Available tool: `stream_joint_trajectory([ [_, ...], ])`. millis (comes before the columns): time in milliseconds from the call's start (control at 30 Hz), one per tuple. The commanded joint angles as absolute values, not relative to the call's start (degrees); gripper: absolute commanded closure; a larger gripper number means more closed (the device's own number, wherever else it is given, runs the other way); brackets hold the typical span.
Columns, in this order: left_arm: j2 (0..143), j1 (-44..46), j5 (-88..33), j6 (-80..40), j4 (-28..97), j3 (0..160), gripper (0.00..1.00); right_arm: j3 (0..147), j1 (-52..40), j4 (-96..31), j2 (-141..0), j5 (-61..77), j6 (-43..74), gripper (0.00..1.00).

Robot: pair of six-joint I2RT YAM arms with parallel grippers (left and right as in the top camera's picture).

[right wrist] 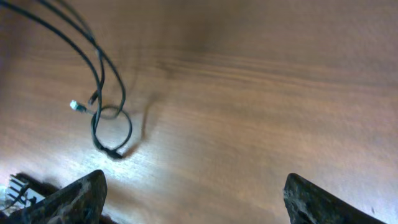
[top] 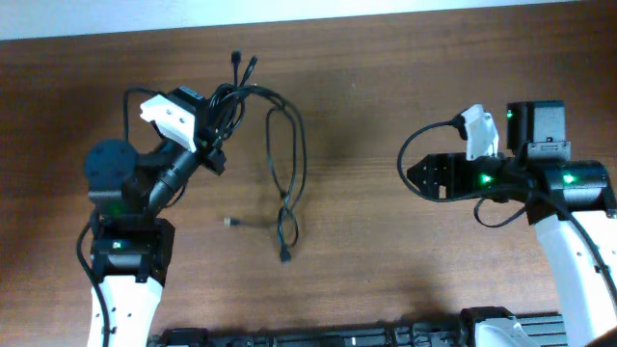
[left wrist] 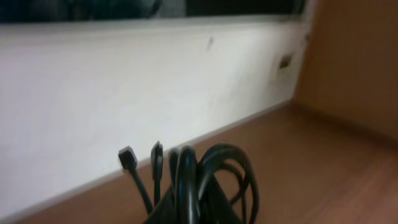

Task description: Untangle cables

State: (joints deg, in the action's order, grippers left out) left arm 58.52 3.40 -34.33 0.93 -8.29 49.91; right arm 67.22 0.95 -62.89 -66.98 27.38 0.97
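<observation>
Nearest the arm bases, 2 loose ends of the cables [top: 227,96] hang in the air above the worktop [top: 386,270]: 1 pale plug [top: 229,222] and, just right of it, 1 dark end [top: 286,256] under a small loop. From there a few strands run away in long loose loops twd the bunch at left. 2 claws: left claw [top: 212,130] clamped tight w/ the bunch in its grip; right claw [right wrist: 196,199] spread wide, nothing btwn its fingers, over bare wood at right, well apart from the cables. Past the left claw 2 more dark plugs [left wrist: 127,157] stick out side by side twd the far edge, so 4 ends counted. No. of separate cables: can't tell, too bunched. Furthest back, white wall [left wrist: 93,93]
</observation>
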Motion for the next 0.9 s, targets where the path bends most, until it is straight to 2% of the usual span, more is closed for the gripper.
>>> stream_joint_trajectory([
  [0, 58.17, 3.2, -41.87, -7.16, -19.51, 50.94, 1.0, 66.65, -2.5, -61.01, -67.18, 28.34, 0.47, 0.1],
  [167, 58.17, 3.2, -42.89, -15.31, -34.63, 50.94, 1.0, 66.65, -4.6, -58.78, -70.63, 31.64, 1.1, 0.1],
  [300, 58.17, 3.2, -42.81, -17.39, -43.33, 50.94, 1.0, 66.65, -4.64, -55.35, -75.77, 36.36, 1.04, 0.1],
  [433, 58.17, 3.22, -42.63, -22.44, -50.83, 50.94, 1.0, 66.65, -8.38, -46.89, -80.99, 38.83, 0.16, 0.1],
  [600, 58.17, 3.2, -42.26, -23.83, -55.68, 50.94, 1.0, 66.65, -17.15, -38.46, -85.6, 38.87, 0.19, 0.1],
  [767, 58.17, 3.2, -39.59, -23.79, -58.48, 50.94, 1.0, 66.65, -24.95, -37.01, -87.35, 38.81, 0.16, 0.1],
  [867, 58.17, 3.2, -37.43, -23.79, -58.57, 50.96, 1.0, 66.65, -26.5, -36.91, -88.16, 38.83, -0.69, 0.1],
])
